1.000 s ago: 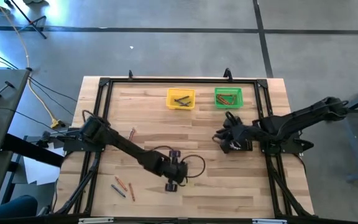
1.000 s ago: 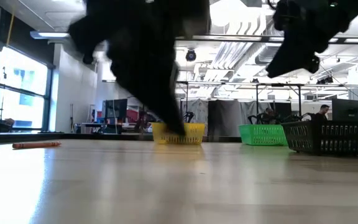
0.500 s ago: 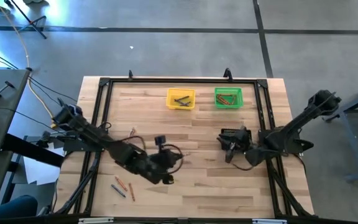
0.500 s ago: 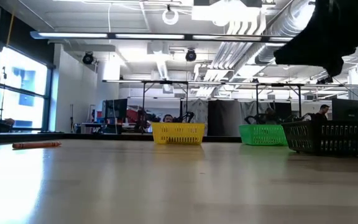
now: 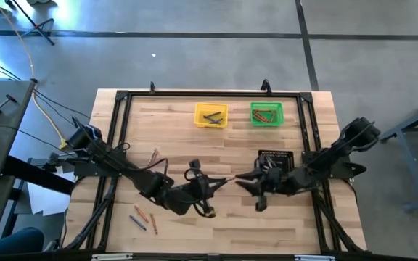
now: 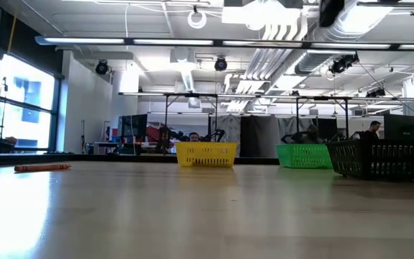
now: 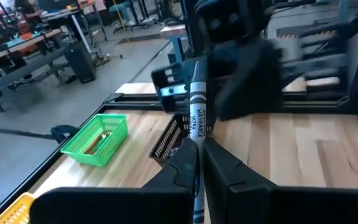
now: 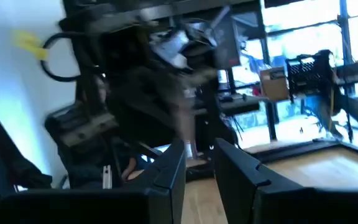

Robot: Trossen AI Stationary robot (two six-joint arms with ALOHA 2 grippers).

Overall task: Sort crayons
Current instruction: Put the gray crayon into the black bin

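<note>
My left claw (image 7: 197, 163) is clenched on a grey crayon (image 7: 196, 118), held up over the middle of the surface (image 5: 231, 225), nose to nose with my right claw (image 5: 242, 179), whose fingers (image 8: 166, 171) stand parted with nothing between them that I can see. Loose crayons (image 5: 142, 217) lie at the near-left corner of the surface, one more (image 5: 154, 155) lies left of centre, others sit in the yellow bin (image 5: 211, 115) and the green bin (image 5: 267, 113) at the far edge, and the black tray (image 5: 276, 156) sits by the right arm.
</note>
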